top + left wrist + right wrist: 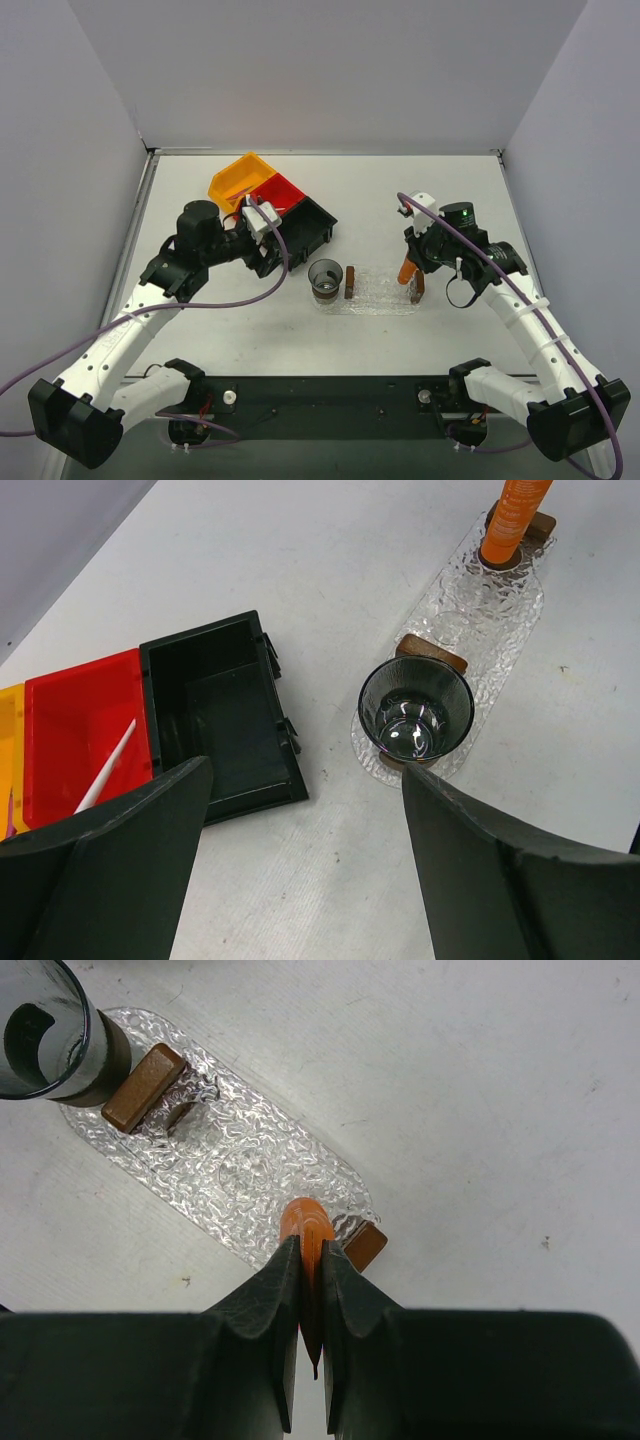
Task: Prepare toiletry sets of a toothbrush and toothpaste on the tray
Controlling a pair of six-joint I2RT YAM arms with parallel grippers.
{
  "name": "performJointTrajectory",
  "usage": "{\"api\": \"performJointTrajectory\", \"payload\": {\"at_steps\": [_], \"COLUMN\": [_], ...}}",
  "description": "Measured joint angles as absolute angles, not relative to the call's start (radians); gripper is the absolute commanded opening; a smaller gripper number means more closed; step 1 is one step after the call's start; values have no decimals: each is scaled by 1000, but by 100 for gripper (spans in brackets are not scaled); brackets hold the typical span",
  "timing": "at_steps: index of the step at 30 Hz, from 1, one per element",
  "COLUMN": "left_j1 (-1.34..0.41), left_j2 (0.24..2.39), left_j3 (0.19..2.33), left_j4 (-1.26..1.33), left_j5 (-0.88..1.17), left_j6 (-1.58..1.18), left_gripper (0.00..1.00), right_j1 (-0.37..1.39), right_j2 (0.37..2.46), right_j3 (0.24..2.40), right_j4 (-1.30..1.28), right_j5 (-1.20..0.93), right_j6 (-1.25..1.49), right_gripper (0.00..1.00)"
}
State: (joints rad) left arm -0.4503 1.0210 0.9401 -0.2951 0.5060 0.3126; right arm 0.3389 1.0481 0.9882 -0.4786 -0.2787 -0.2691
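The clear bumpy tray (382, 297) lies at mid table, a brown block at each end. My right gripper (310, 1245) is shut on the orange toothpaste (304, 1222) tube, which stands tilted with its lower end at the tray's (240, 1175) right end, against a brown block (365, 1245). The same toothpaste (512, 515) also shows in the left wrist view. The white toothbrush (107, 768) lies in the red bin (70, 720). My left gripper (307, 770) hangs open over bare table beside the black bin (220, 715), holding nothing.
An orange bin (243, 176), the red bin (279, 191) and the black bin (306, 226) sit in a row at the back left. A dark glass cup (326, 279) stands on the tray's left end by a second brown block (350, 282). Grey walls enclose the table.
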Motion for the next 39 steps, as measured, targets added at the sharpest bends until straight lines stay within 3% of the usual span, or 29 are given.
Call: {"api": "performJointTrajectory", "payload": {"at_steps": [39], "left_j1": [-435], "left_j2": [1021], "left_j3": [927], "left_j4": [-294], "left_j5": [530], "left_j6": [323], "left_gripper": [87], "right_j1": [332], "right_j2": [1095], "right_j3": [909], "right_j4": [-409], "right_j5": [-290], "right_j6": [-263], "right_gripper": [0]}}
